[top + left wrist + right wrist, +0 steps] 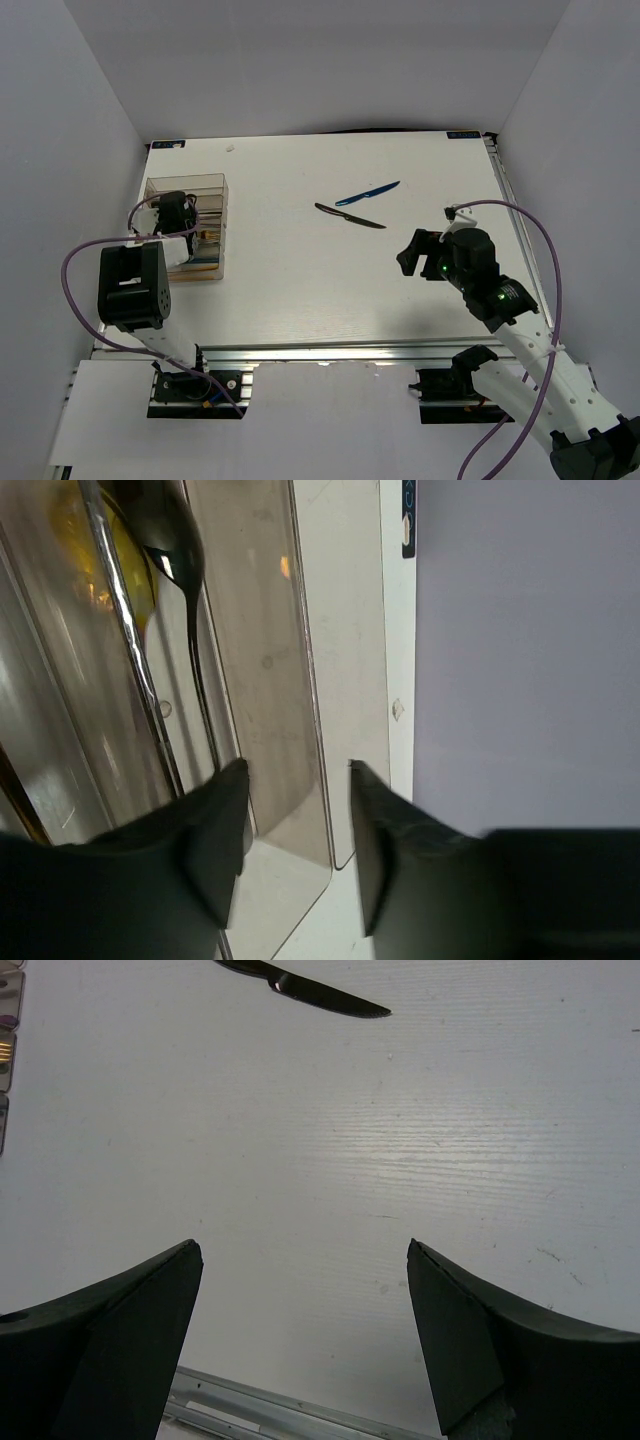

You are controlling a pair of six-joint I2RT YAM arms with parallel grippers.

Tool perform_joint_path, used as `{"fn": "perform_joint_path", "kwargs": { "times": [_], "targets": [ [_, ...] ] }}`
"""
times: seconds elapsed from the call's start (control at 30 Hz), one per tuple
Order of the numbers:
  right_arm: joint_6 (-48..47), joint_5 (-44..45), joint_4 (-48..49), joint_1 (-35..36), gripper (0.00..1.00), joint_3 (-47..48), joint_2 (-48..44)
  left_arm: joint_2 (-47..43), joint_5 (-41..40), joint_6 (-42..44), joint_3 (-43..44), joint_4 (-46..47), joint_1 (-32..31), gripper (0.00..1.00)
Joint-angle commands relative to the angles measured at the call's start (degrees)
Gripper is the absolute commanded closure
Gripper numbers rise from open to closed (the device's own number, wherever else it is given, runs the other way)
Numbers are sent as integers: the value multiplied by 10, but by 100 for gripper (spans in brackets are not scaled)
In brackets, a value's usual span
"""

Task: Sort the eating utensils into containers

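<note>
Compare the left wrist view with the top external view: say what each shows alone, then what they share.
Left wrist only: a dark spoon lying inside a compartment, close enough to see its bowl. Top external only: the blue knife and dark knife loose on the table, plus the right gripper, open and empty. Both: the clear organiser and the left gripper, fingers parted over it, holding nothing.

From above my left gripper (180, 213) covers part of the organiser (205, 183); the dark knife (320, 993) and the spoon (178, 550) run off my wrist views' top edges.
</note>
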Motion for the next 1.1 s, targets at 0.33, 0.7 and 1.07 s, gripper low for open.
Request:
{"fn": "perform_joint_path", "kwargs": {
  "times": [0.33, 0.7, 1.07],
  "targets": [
    [-30, -89, 73, -2, 11, -1, 73, -71, 94, 123, 97, -50, 2, 2],
    [-39, -4, 77, 0, 11, 196, 429, -233, 122, 480, 191, -432, -117, 2],
    [292, 186, -177, 20, 11, 606, 733, -411, 127, 620, -15, -501, -131, 2]
  ]
}}
